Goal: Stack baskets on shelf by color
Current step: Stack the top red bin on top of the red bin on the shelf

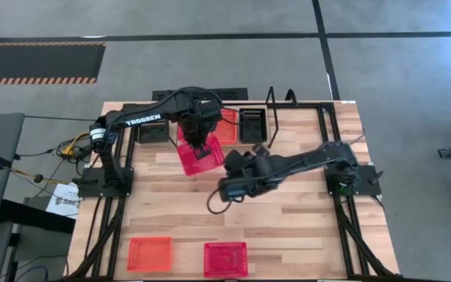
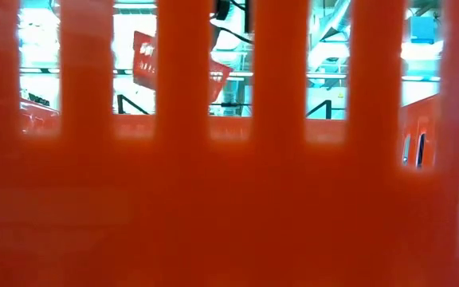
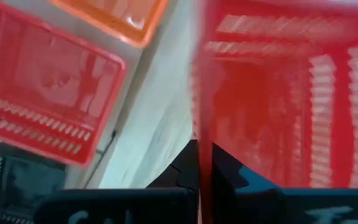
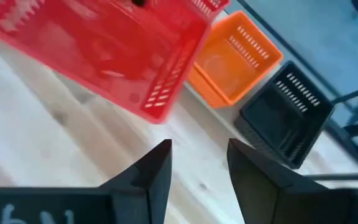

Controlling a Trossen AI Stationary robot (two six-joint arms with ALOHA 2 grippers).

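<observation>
- Red perforated plastic basket [image 1: 200,155] is hanging tilted, its wall clamped in the left pincer [image 1: 200,146].
- Right pincer [image 1: 254,152] is hovering open beside it.
- Orange basket [image 4: 235,57] and black basket [image 4: 286,114] are sitting just beyond.

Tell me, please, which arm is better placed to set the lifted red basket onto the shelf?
Left. Its tool already grips the red basket by its wall, close to the shelf. The right tool is open and empty, hovering over bare table.
</observation>
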